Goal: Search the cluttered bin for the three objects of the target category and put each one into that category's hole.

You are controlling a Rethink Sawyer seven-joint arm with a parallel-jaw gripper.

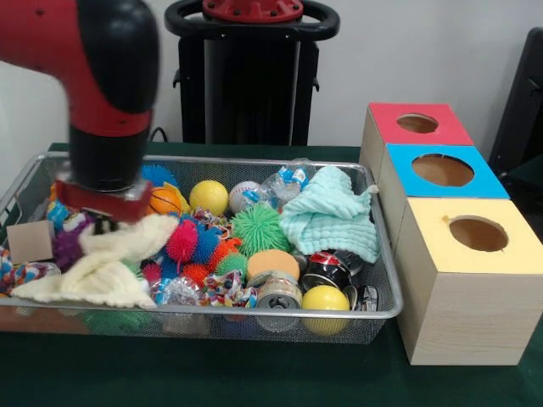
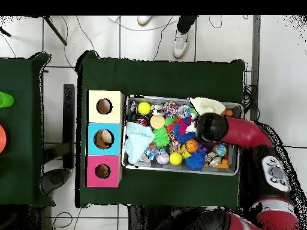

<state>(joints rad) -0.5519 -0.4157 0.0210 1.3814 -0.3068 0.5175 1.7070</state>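
Observation:
The wire-mesh bin (image 1: 212,312) (image 2: 237,139) is full of toys, balls, cloths and cans. My gripper (image 1: 103,222) is down inside its left end in the front view, right above a cream knitted cloth (image 1: 106,264) that hides its tips. From overhead the red arm's wrist (image 2: 211,127) covers the gripper, and the cream cloth (image 2: 207,105) lies beside it. The red-faced box's hole (image 1: 417,123) (image 2: 102,171) stands at the far end of the row of boxes, away from the gripper.
The blue-faced box (image 1: 441,170) and yellow-faced box (image 1: 477,233) stand by the bin. In the bin are a mint cloth (image 1: 329,216), a green spiky ball (image 1: 259,227), yellow balls (image 1: 209,197), cans (image 1: 278,292) and a wooden block (image 1: 30,242). A person's shoe (image 2: 179,45) shows overhead.

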